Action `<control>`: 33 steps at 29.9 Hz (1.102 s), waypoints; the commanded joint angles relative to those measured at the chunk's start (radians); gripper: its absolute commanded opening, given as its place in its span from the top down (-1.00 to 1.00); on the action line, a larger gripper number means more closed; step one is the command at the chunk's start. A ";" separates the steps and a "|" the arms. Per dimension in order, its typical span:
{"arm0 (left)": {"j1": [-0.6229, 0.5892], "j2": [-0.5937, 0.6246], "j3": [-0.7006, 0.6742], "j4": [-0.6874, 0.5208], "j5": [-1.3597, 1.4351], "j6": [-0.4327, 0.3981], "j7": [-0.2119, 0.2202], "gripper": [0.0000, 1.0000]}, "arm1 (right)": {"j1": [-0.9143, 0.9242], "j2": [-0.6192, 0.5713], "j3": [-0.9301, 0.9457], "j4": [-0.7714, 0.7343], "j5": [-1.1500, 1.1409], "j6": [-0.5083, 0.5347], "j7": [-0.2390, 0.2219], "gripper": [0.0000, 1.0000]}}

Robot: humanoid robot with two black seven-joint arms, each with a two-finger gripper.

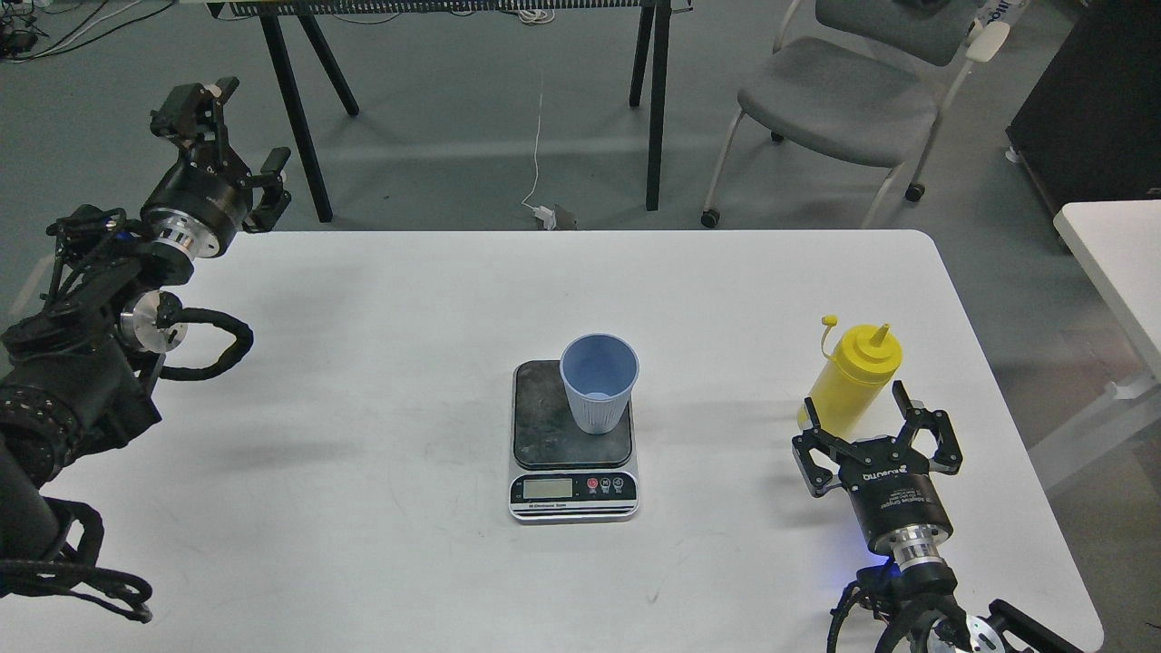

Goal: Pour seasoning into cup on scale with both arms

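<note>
The light blue ribbed cup (599, 381) stands upright on the dark platform of the small scale (571, 444) at the table's middle. The yellow seasoning bottle (854, 376) stands on the table at the right, its small tethered cap off to the upper left of the nozzle. My right gripper (857, 406) is open just in front of the bottle's base, its fingers spread on either side and apart from it. My left gripper (231, 127) is open and empty, raised beyond the table's far left corner.
The white table (381, 363) ends at its rounded right edge close to the bottle. A grey chair (843, 91) and black table legs (653, 100) stand beyond the far edge. Another white table (1116, 254) is at the right.
</note>
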 commanded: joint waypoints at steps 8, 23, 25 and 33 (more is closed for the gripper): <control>0.002 -0.001 -0.002 0.000 -0.002 0.000 0.000 -0.89 | -0.024 -0.230 0.014 -0.019 -0.010 0.000 0.000 -0.98; -0.005 -0.015 -0.008 0.000 -0.002 0.000 0.000 -0.89 | 0.740 -0.497 -0.170 -0.460 -0.695 0.000 0.000 -0.98; -0.005 -0.015 -0.008 0.000 -0.002 0.000 0.000 -0.89 | 0.774 -0.441 -0.157 -0.460 -0.685 0.000 0.000 -0.98; -0.006 -0.002 -0.008 0.000 -0.002 0.000 0.000 -0.89 | 0.829 -0.253 -0.128 -0.458 -0.684 0.000 0.000 -0.98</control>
